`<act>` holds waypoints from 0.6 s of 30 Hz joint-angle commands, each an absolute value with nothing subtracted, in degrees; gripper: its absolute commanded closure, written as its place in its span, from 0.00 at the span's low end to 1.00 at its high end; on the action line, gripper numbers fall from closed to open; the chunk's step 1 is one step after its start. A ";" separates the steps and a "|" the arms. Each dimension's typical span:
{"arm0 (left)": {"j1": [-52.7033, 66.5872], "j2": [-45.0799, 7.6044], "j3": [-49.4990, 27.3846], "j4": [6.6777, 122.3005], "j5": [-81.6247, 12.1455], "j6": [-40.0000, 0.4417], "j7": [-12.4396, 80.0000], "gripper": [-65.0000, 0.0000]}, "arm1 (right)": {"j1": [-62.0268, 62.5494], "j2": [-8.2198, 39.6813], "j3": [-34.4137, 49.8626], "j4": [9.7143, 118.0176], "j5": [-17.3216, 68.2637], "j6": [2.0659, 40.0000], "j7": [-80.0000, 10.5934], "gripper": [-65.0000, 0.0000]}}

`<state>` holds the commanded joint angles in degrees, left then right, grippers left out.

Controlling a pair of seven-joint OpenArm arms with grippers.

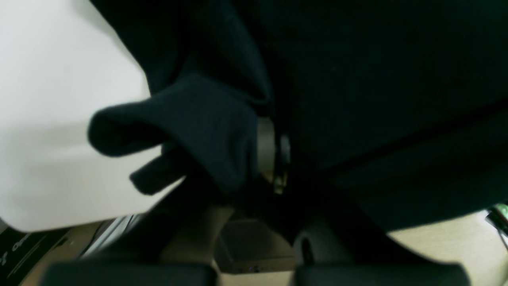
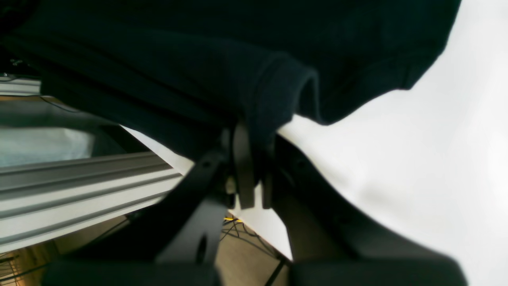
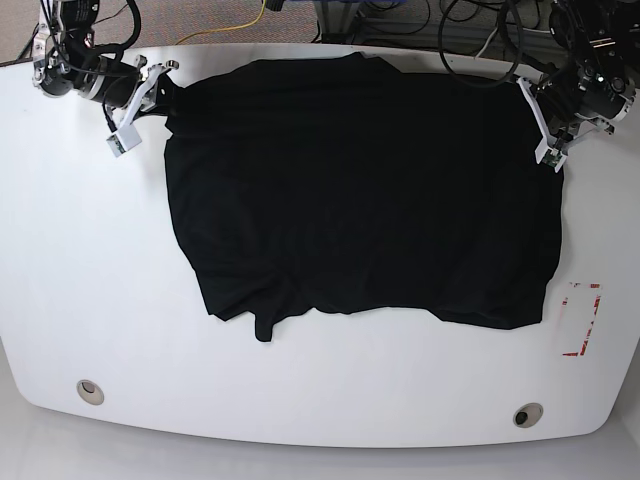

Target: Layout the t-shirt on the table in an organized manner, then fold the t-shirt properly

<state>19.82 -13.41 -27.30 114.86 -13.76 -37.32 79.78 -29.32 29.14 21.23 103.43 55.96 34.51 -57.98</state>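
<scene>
At the far left corner of the base view, the right gripper (image 3: 160, 88) sits at the t-shirt's (image 3: 360, 190) upper corner, and its wrist camera shows the fingers (image 2: 243, 171) pinched together on a rolled fold of black cloth. The shirt lies spread across the far middle of the white table (image 3: 100, 300), mostly flat, with some puckers along its near hem (a small tab of fabric juts out there). Red tape marks (image 3: 582, 318) lie just right of the hem. At the far right corner, the left gripper (image 3: 532, 98) is clamped on bunched fabric at the shirt's edge.
</scene>
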 joint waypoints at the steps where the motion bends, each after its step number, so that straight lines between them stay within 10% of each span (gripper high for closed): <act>1: 19.74 -13.41 -27.30 114.86 -13.58 -37.32 79.78 1.00 | -29.32 28.35 21.23 103.69 54.20 34.51 -57.98 1.00; 18: 18.15 -14.55 -24.57 114.77 -13.49 -36.97 80.00 1.00 | -29.67 25.54 19.82 103.52 50.51 34.51 -58.07 0.98</act>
